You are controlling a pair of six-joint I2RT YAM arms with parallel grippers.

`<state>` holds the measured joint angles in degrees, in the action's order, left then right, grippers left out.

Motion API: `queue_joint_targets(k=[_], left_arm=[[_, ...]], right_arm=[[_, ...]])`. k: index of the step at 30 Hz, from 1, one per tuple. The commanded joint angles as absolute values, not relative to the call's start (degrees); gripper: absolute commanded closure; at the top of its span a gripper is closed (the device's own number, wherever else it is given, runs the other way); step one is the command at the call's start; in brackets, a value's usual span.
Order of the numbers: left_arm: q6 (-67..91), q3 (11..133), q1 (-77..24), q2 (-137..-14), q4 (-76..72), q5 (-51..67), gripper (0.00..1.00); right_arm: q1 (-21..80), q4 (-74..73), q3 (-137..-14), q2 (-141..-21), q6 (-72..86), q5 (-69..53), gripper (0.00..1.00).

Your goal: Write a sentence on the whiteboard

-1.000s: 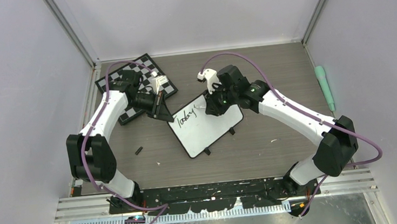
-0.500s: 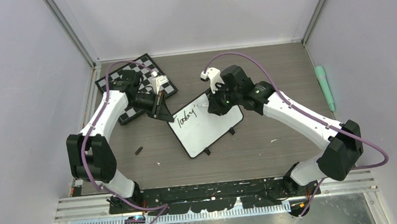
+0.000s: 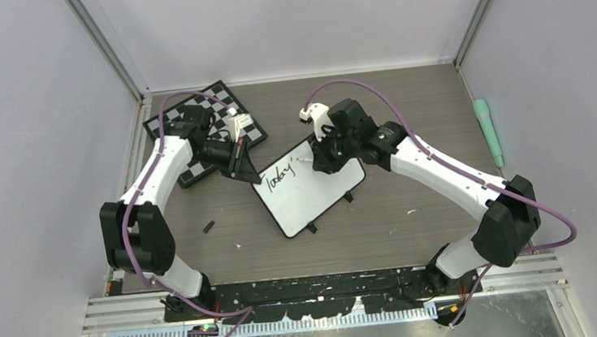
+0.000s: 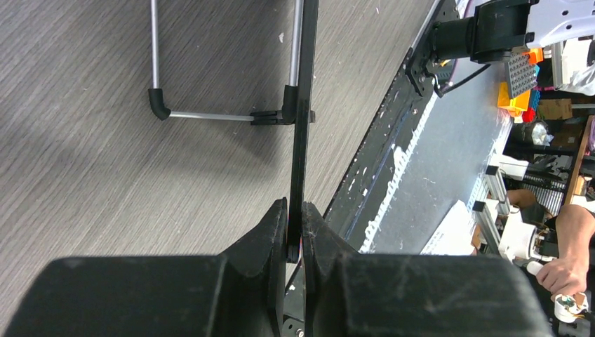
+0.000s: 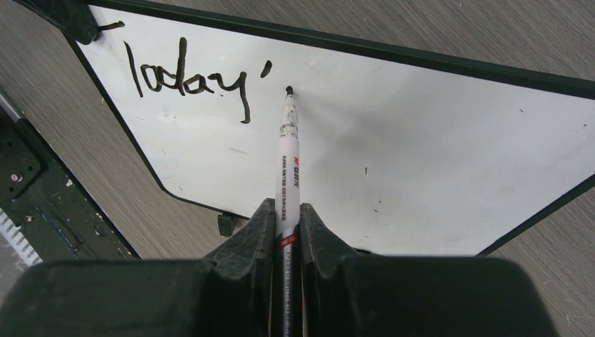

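Note:
The whiteboard (image 3: 314, 192) lies tilted at the table's middle, white with a black frame; it fills the right wrist view (image 5: 421, 140). On it the sentence (image 3: 278, 175) reads only "Today'" (image 5: 189, 81). My right gripper (image 3: 321, 160) is shut on a white marker (image 5: 289, 161), whose black tip (image 5: 288, 90) touches the board just right of the apostrophe. My left gripper (image 3: 244, 173) is shut on the board's far-left corner; in the left wrist view the jaws (image 4: 295, 225) pinch the black frame edge (image 4: 302, 105) seen edge-on.
A checkered chessboard (image 3: 194, 133) lies behind the left gripper. A teal pen-like object (image 3: 488, 131) lies along the right wall. A small black piece (image 3: 209, 225) lies left of the whiteboard. The board's wire foot (image 4: 210, 116) shows in the left wrist view.
The right arm's elbow swung slightly out and back; the marker tip stays by the apostrophe. No new stroke shows. The left arm has not moved.

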<state>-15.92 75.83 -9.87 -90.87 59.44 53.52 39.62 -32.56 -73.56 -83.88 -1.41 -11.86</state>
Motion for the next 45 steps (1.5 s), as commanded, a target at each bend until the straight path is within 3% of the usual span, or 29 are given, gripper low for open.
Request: queue_joint_targets(k=[1,45], left_arm=[[-16.39,77.22,-10.17,-91.18,62.36,52.2,1.0],[-16.74,78.88,-10.2,-92.24,63.19,51.67,1.0]], right_arm=[[39.46,-30.97,-75.93,-84.42,-1.32,-12.9,1.0],[38.04,-33.12,-72.15,-82.62,-3.26,-10.82,1.0]])
